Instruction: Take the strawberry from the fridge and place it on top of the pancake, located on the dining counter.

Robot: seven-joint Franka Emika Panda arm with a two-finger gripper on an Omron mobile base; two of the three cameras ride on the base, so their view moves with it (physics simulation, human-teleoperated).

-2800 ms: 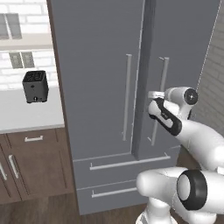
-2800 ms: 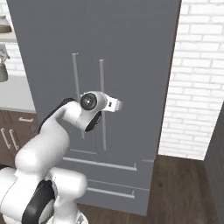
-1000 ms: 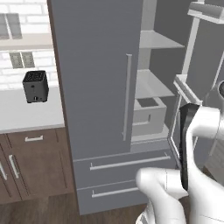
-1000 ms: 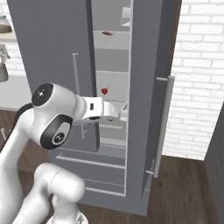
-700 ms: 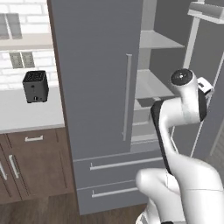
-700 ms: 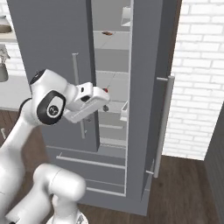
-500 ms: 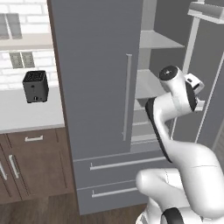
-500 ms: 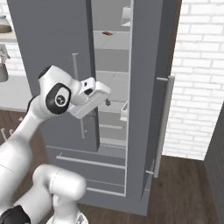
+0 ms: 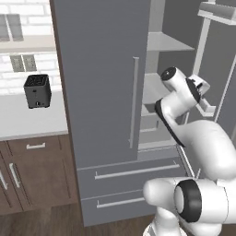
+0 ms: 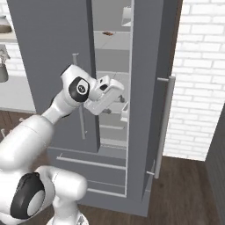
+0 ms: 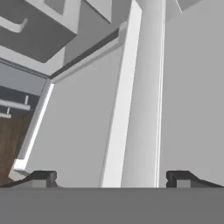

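Observation:
The grey fridge has its left door shut and its right door swung wide. My gripper sits at the mouth of the opening at mid-shelf height, pointing at the inner side of the open right door. From the left base camera the gripper is just past the left door's edge. In the hand view the gripper is open, its two fingertips far apart with only pale grey fridge walls and shelf edges ahead. The strawberry is hidden behind my hand. The pancake and dining counter are out of view.
A flat reddish-brown item lies on an upper fridge shelf. Two grey drawers run below the doors. Left of the fridge, a black toaster stands on a white counter over brown cabinets. A white brick wall stands to the right.
The fridge's right door, shut at first, now stands open. My hand left the door, swung back left and up into the opening, and now covers the small red berry seen a second ago.

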